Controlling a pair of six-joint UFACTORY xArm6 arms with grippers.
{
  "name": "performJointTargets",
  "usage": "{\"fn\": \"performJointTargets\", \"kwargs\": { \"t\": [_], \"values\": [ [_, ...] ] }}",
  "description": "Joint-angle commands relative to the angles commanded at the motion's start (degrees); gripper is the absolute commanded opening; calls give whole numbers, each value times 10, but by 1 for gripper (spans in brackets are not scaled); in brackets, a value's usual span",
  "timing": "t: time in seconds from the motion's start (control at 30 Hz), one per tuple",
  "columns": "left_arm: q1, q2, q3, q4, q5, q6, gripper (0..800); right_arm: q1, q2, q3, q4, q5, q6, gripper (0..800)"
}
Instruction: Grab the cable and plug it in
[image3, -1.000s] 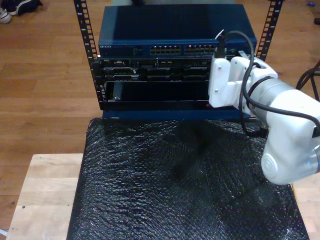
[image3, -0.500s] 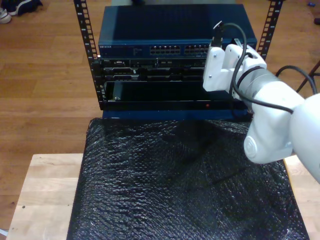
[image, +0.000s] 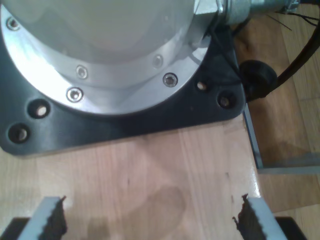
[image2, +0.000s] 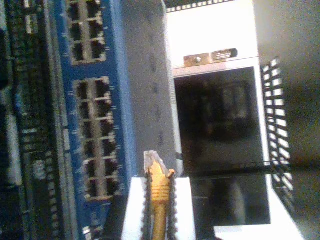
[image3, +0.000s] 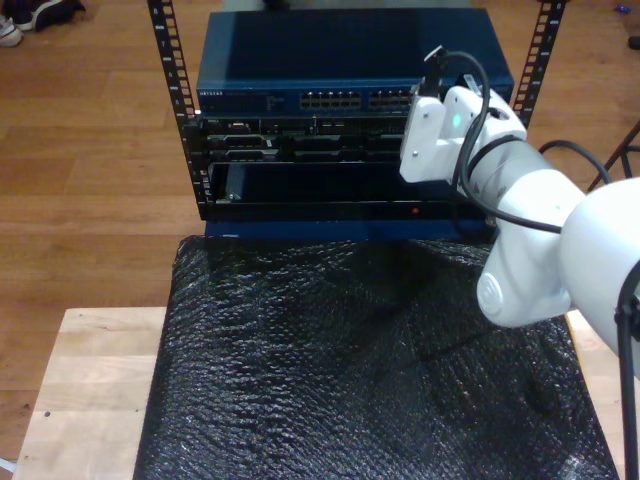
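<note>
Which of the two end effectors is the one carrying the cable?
My second end effector: the yellow cable sits clamped between its pads, plug toward the blue switch. My first end effector is open over bare wood.

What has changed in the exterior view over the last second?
My second arm has swung toward the exterior view's left and up, bringing its end effector, shut on the cable, closer to the blue switch's ports. The rack and black mat stayed put.

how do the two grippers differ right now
My first gripper has its jaws wide apart and holds nothing; my second gripper is shut on the yellow cable. The first faces a wooden table beside an arm's base; the second faces the blue switch.
</note>
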Motion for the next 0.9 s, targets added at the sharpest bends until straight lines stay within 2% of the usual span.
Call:
{"fn": "performJointTargets", "kwargs": {
  "t": [0.27, 0.47, 0.57, 0.77, 0.9],
  "values": [
    [0, 0, 0, 0, 0, 1, 800, 4, 51, -55, -1, -10, -3, 0],
    [0, 0, 0, 0, 0, 1, 800, 4, 85, -71, 4, -57, -5, 0],
    [0, 0, 0, 0, 0, 0, 800, 6, 88, -70, 24, -62, -10, 0],
    [0, 0, 0, 0, 0, 1, 800, 22, 112, -73, 97, -134, -97, 0],
    [0, 0, 0, 0, 0, 1, 800, 44, 116, -72, 136, -145, -113, 0]
  ]
}}
